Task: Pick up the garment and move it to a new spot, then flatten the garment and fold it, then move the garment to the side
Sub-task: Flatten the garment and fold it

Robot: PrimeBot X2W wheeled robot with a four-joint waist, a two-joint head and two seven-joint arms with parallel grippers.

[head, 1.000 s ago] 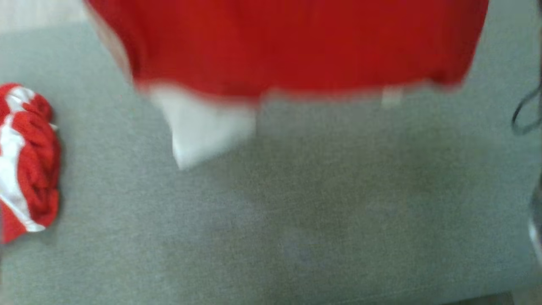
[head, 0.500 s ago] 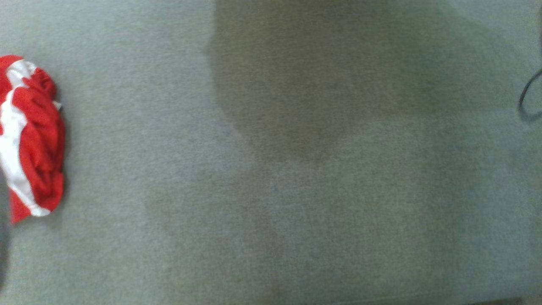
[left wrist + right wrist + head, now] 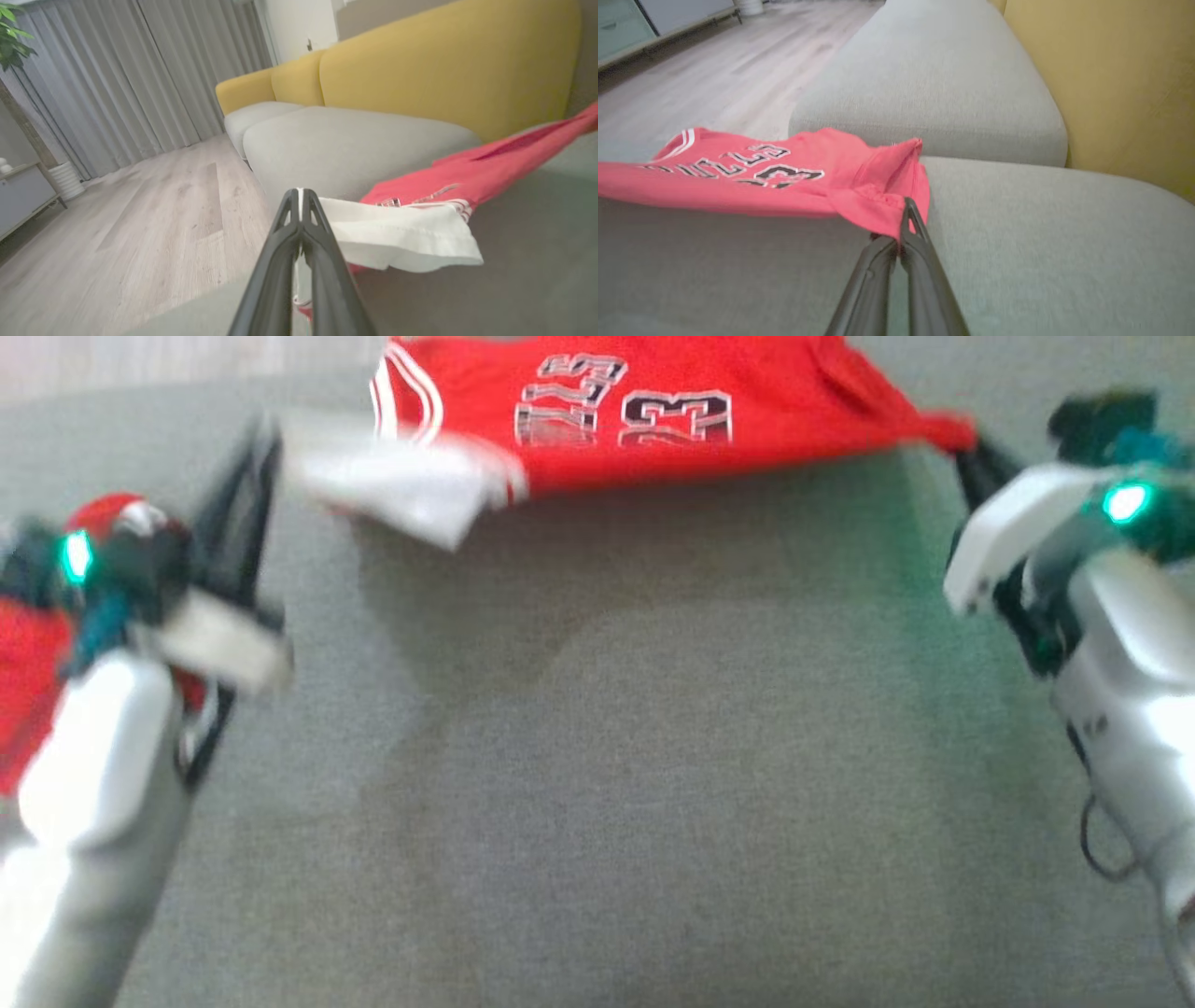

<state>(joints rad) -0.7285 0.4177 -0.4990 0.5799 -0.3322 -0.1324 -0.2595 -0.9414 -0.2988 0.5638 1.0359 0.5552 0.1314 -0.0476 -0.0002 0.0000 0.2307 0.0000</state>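
1. The jersey (image 3: 653, 420) is held stretched over the grey cushion (image 3: 653, 756), shadow beneath.
2. Its white corner is pinched by the left gripper (image 3: 299, 198); its red corner by the right gripper (image 3: 908, 207).
3. A yellow backrest (image 3: 444, 60), wood floor (image 3: 140, 210) and grey curtains (image 3: 117, 70) are seen beyond.

A sofa (image 3: 289, 74) is standing with its mustard-yellow backrest (image 3: 444, 70) and grey seat cushions (image 3: 345, 140). Beside the sofa, pale wooden floor (image 3: 154, 210) is running toward grey floor-length curtains (image 3: 140, 84), which are hanging beyond the sofa's far end. A white wall (image 3: 299, 23) is showing behind the sofa.
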